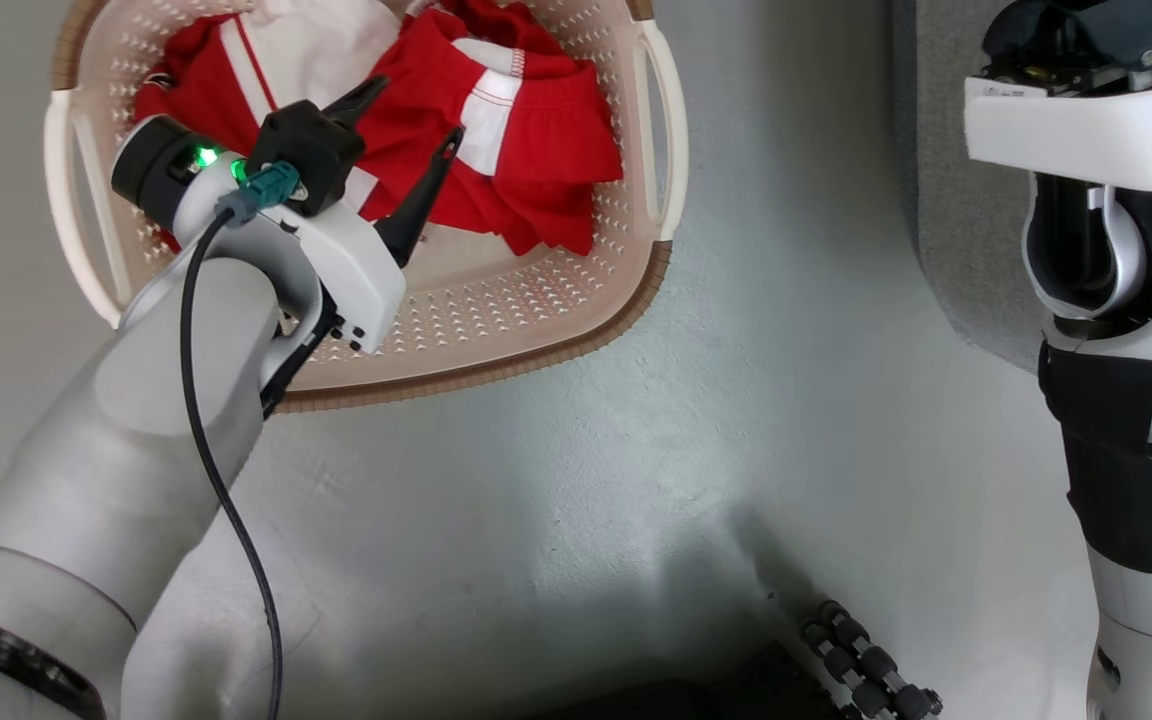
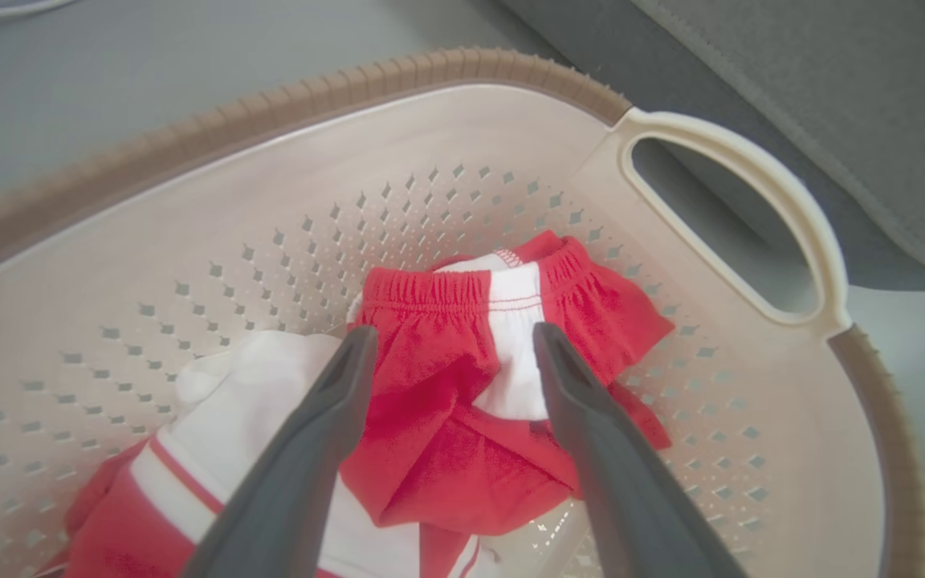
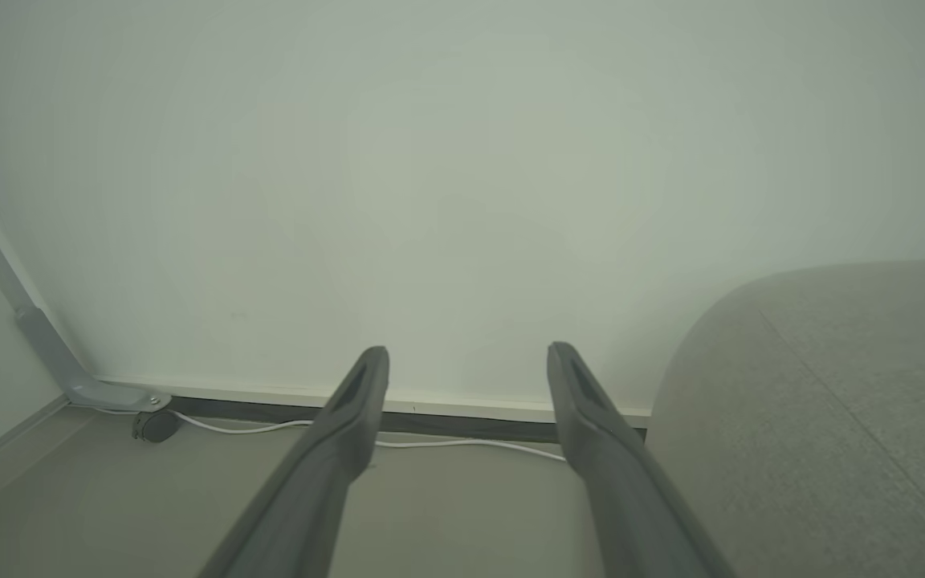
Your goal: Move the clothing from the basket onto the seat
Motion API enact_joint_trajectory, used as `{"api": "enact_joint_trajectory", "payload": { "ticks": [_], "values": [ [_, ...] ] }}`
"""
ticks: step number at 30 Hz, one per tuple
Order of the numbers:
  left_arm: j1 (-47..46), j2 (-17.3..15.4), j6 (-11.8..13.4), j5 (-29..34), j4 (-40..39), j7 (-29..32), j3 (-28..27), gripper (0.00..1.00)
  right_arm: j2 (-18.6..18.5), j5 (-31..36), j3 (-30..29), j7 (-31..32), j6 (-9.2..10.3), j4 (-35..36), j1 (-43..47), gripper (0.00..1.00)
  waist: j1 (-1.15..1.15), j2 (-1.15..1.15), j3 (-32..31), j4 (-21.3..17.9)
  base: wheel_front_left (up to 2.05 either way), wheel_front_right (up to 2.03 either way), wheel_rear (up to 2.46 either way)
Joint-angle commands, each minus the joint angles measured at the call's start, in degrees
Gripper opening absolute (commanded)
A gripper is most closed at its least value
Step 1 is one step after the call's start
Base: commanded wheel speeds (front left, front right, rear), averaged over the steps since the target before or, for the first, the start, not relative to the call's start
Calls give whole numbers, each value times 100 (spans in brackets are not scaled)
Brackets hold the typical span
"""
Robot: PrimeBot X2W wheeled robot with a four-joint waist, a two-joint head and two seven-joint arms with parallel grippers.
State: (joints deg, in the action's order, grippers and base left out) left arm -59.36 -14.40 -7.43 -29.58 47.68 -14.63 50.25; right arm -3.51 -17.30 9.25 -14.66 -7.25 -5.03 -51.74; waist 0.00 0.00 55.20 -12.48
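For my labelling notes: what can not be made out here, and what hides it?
- Head view: the top edge cuts off the far rim of the basket.
- Head view: the left arm and open left tool cover part of the clothing.
- Left wrist view: whether that tool touches the fabric is unclear.
- Right wrist view: the right edge cuts off the seat.

Soft red fabric clothing (image 2: 430,377): red with white panels, red stitching
Cream plastic oval basket (image 2: 270,201): cream, diamond-hole pattern, brown ribbed rim
Grey upholstered seat (image 3: 832,417): plain grey
Long-fingered left pincer (image 2: 454,333): dark grey
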Motion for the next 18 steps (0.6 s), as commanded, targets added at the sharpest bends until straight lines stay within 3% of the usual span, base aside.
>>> {"api": "enact_joint_trajectory", "payload": {
  "ticks": [1,6,11,18],
  "values": [
    [-117,-133,-6,-96,16,9,14,100,62,-42,91,-34,-24,161,105,100,0,0,69,-81,0,0,0],
    [-653,-232,-6,-282,649,146,524,100,63,-202,215,-34,-24,199,115,100,0,0,158,-232,0,0,0],
    [-978,-102,-6,-374,1211,233,767,100,63,-401,327,-34,-24,240,165,100,0,0,254,-405,0,0,0],
    [-1105,-35,-6,-690,1470,388,1290,100,63,-553,347,-34,-24,365,229,100,0,0,383,-567,0,0,0]
  ]
}}
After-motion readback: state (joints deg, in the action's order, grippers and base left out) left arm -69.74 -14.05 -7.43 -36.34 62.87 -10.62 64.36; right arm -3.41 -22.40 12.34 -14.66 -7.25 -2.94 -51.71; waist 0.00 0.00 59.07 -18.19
